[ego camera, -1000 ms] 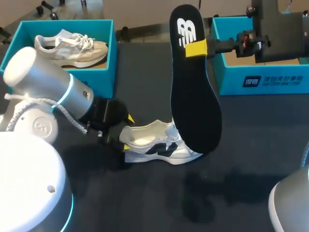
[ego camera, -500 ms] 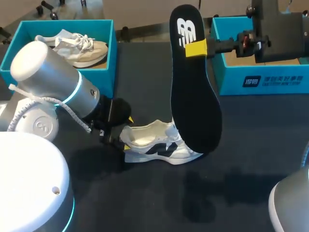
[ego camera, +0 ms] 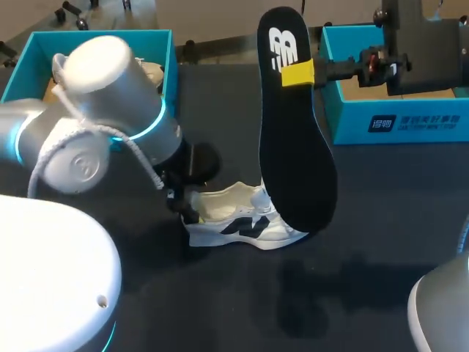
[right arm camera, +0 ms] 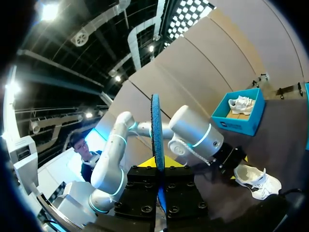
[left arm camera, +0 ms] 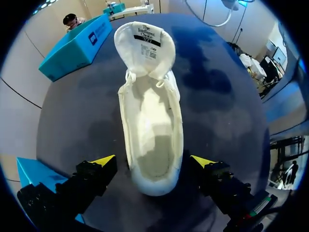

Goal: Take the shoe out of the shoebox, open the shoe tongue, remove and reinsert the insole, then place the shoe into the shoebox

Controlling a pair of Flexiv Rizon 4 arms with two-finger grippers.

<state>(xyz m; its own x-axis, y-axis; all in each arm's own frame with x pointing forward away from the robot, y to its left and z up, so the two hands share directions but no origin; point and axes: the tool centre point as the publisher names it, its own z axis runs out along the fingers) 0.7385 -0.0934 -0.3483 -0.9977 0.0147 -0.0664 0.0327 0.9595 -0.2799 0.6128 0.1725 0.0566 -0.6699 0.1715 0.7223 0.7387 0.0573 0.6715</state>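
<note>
- Your white sneaker with dark side markings (ego camera: 245,224) (left arm camera: 152,140) lies on its sole on the black table (ego camera: 220,308), near the middle, with its toe to the right.
- Its tongue is folded up and forward, leaving the pale inside open to the left wrist view.
- Your left gripper (left arm camera: 153,162) (ego camera: 187,209) sits at the heel with its fingers spread wide, one yellow tip on each side. Dark table shows between each tip and the shoe.
- Your right gripper (ego camera: 297,73) (right arm camera: 159,166) is clamped on the long black insole (ego camera: 293,147) (right arm camera: 156,130) near its top end.
- The insole hangs upright above the sneaker's toe. You cannot tell whether its lower end touches the shoe.
- The teal shoebox at far left (ego camera: 172,73) holds a second pale shoe (right arm camera: 240,104), mostly hidden behind your left arm in the head view.
- Another teal shoebox (ego camera: 396,121) stands at far right, behind the right gripper.
</note>
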